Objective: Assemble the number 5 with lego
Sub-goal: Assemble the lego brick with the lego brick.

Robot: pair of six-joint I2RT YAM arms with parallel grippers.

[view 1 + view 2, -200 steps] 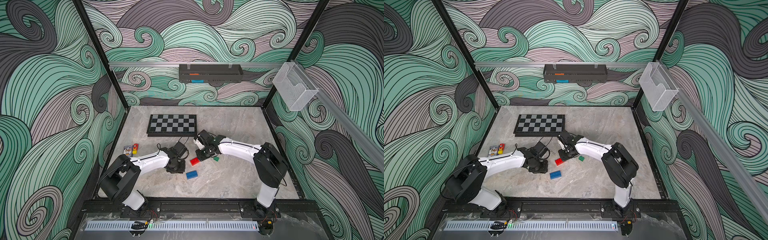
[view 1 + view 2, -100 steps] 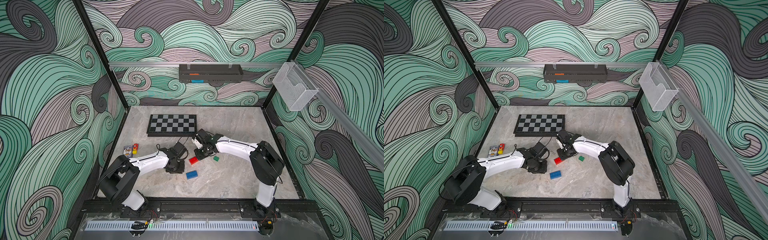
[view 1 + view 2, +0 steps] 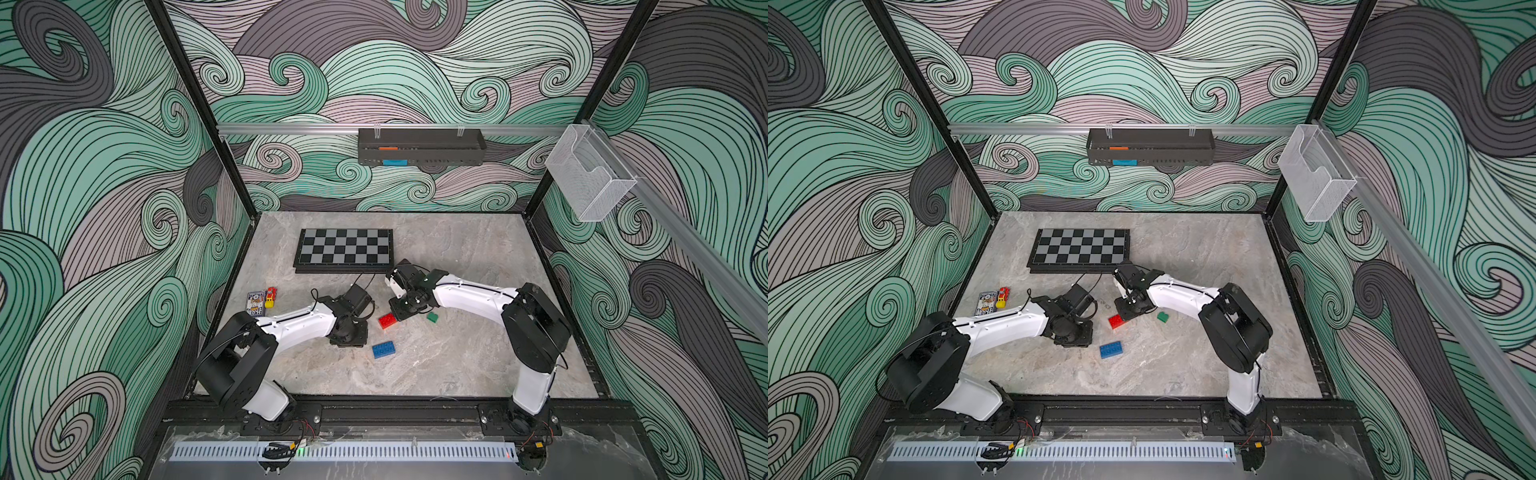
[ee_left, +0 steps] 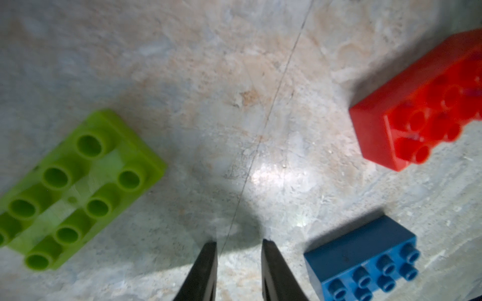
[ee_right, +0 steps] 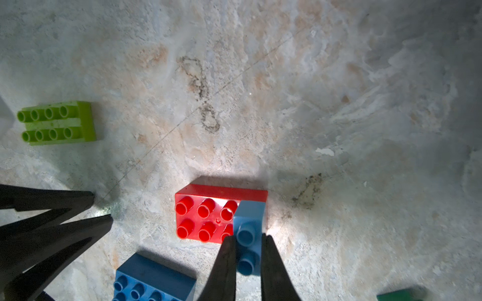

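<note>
Dark-blue brick (image 3: 383, 349) sits nearest the arm bases, flat on the worktop (image 3: 457, 374), studs up. Just left of it the left hand (image 4: 239, 243) hangs low over bare worktop, fingers slightly apart, nothing between them. Lime brick (image 4: 73, 187) lies off to one side of that hand, studs up. Red brick (image 3: 386, 321) is next out, studs up. Right hand (image 5: 247, 238) is clamped on the tiny light-blue brick (image 5: 249, 229), which is over one end of the red; can't tell if it's seated. Dark-green brick (image 3: 432, 317) lies loose near the red. Checkered board (image 3: 345, 247) is farthest back.
</note>
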